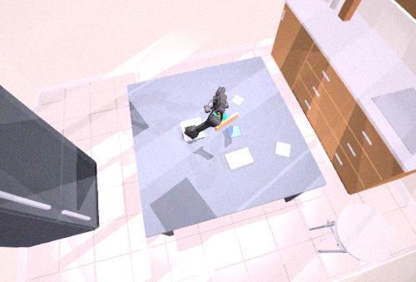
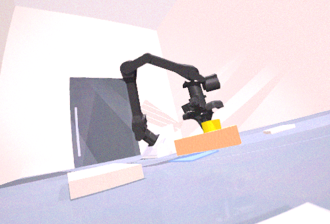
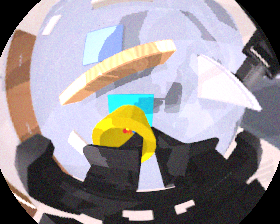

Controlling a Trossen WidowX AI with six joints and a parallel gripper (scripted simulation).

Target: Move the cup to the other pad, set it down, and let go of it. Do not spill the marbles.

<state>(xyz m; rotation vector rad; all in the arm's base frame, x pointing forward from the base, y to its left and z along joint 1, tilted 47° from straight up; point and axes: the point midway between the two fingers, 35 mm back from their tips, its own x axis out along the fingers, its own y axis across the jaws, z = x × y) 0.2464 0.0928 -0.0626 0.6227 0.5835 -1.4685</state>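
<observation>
The yellow cup (image 1: 218, 115) (image 2: 211, 125) (image 3: 103, 136) is in my gripper (image 2: 204, 123) (image 3: 146, 129), which is shut on its wall. The cup looks about upright, and small red marbles (image 3: 126, 131) show inside it. It is low behind the orange bar, at the cyan pad (image 1: 225, 116) (image 3: 131, 100). The bar hides the cup's bottom in the exterior view, so I cannot tell whether it touches the pad. The light blue pad (image 1: 234, 131) (image 2: 195, 156) (image 3: 103, 45) lies on the other side of the bar with nothing on it.
The orange wooden bar (image 1: 226, 121) (image 2: 208, 141) (image 3: 118, 67) stands between the two pads. A cream block (image 1: 239, 159) (image 2: 105, 177) lies farther out on the table. Flat white pieces (image 1: 237, 100) (image 1: 283, 149) lie to the sides. The arm's base is by a white plate (image 3: 223, 85).
</observation>
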